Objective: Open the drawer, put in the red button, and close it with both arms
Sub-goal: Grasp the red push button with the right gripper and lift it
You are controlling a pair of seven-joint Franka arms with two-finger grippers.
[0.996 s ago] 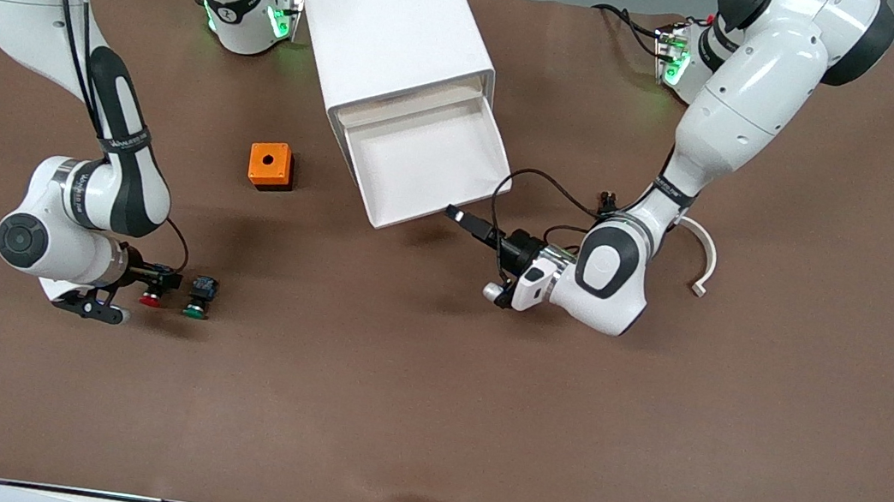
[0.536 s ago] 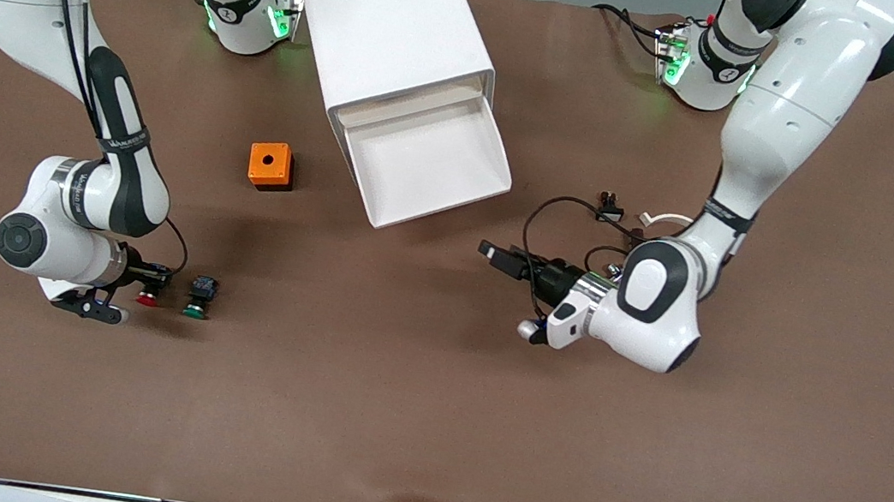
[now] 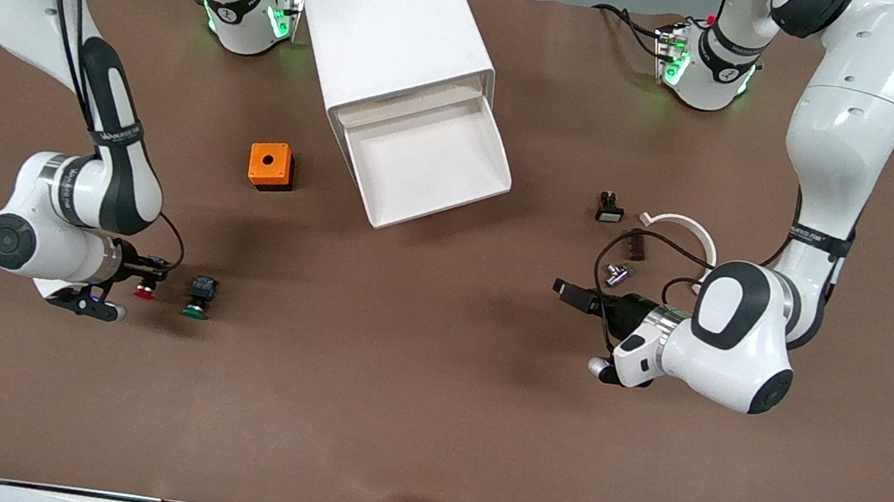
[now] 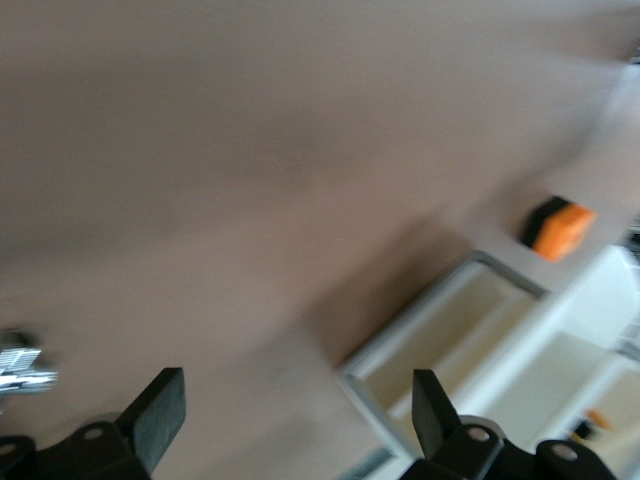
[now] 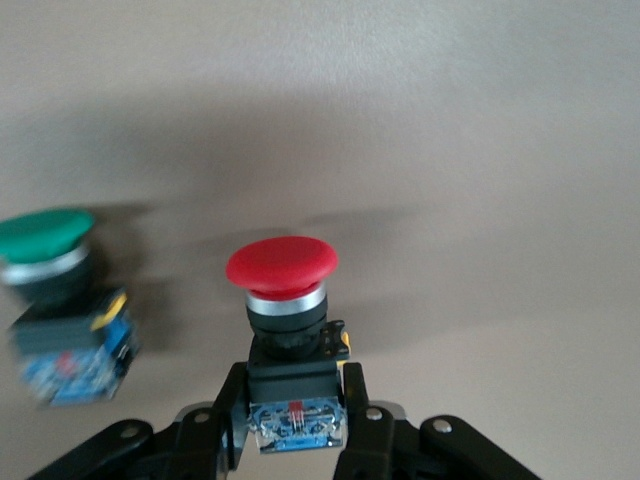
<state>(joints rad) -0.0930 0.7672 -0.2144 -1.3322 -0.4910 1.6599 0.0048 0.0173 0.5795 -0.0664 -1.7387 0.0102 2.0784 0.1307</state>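
Note:
The white cabinet (image 3: 390,27) stands between the arms' bases, and its top drawer (image 3: 424,163) is pulled out toward the front camera and is bare inside. Near the right arm's end, my right gripper (image 3: 147,281) is shut on the block body of the red button (image 3: 144,293), low at the table. In the right wrist view the red button (image 5: 284,300) sits between the fingers of the right gripper (image 5: 292,400). My left gripper (image 3: 564,291) stands open over bare table toward the left arm's end, holding nothing. In the left wrist view the left gripper (image 4: 295,410) faces the drawer (image 4: 470,330).
A green-capped button (image 3: 197,298) stands right beside the red one, also seen as the green button (image 5: 55,290). An orange box (image 3: 270,165) lies beside the drawer. Small parts (image 3: 608,208) and a white curved piece (image 3: 682,226) lie close to the left arm.
The right gripper has shut on the red button. The left gripper has opened and drawn away from the drawer front toward the left arm's end of the table.

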